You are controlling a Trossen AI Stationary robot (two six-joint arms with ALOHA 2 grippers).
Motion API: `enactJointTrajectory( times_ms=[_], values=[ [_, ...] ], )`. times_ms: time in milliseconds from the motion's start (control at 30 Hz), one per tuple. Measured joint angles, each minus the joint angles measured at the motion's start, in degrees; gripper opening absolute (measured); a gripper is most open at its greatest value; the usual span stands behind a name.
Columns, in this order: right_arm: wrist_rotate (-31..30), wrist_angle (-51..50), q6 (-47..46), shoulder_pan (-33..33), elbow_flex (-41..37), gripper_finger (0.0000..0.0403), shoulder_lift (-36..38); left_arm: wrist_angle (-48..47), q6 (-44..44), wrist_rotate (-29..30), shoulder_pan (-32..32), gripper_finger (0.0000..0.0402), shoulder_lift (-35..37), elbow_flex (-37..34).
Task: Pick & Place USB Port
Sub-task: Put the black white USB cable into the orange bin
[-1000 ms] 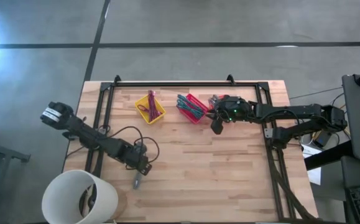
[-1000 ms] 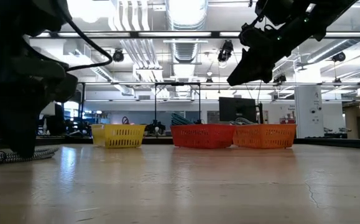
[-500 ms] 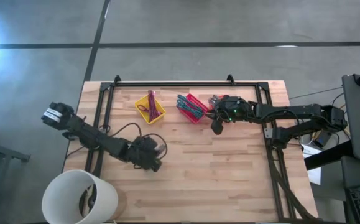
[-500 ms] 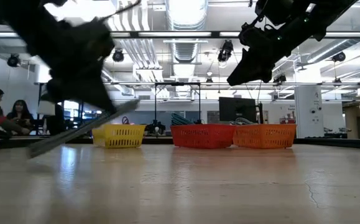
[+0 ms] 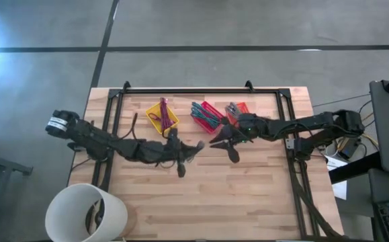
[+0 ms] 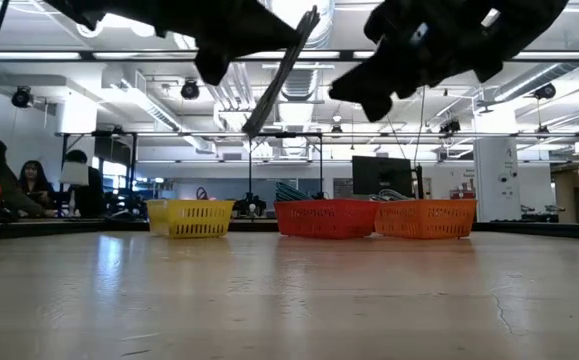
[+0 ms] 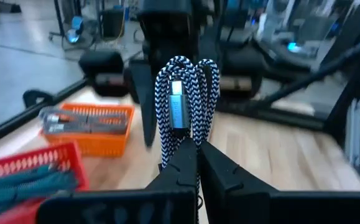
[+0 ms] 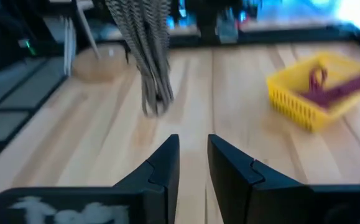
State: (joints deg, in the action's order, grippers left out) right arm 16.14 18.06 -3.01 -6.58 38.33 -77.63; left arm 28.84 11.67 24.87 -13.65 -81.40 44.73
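USB cable [image 7: 183,102], a folded bundle in a black and white braided sleeve, hangs above the wooden table [image 5: 248,195], just in front of the red basket [image 5: 207,115]. The left gripper [image 5: 181,151] has its fingers pressed together on the bundle, and the loops and a silver plug stand out past the fingertips. The right gripper [image 5: 222,140] is on the other side of the bundle from the left one, near the red basket and the orange basket [image 5: 237,108], with its fingers only a little apart and nothing between them. The two grippers are close, so I think they could bump if both go on toward each other. The hold covers only part of the bundle, so a loop may slip out and open, or catch on a basket rim. A handover with such a narrow opening could miss the cable. I can read no brand, label or writing anywhere.
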Motion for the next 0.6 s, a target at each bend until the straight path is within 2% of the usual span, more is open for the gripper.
enactJointTrajectory(
  times_ms=[167,400,600],
  values=[
    [1.09,8.15,0.21,0.36,0.76,0.0089,-5.09,2.93,-1.02,-1.37,2.11,0.0002,-0.11,0.00],
    [2.06,11.46,-1.28,0.32,3.08,0.0102,-10.67,2.52,-3.28,-1.48,2.32,0.0003,-0.15,0.00],
    [5.28,11.49,-1.56,0.36,7.11,0.0101,-14.58,2.17,-4.40,-1.47,2.34,0.0002,-0.15,0.00]
  ],
)
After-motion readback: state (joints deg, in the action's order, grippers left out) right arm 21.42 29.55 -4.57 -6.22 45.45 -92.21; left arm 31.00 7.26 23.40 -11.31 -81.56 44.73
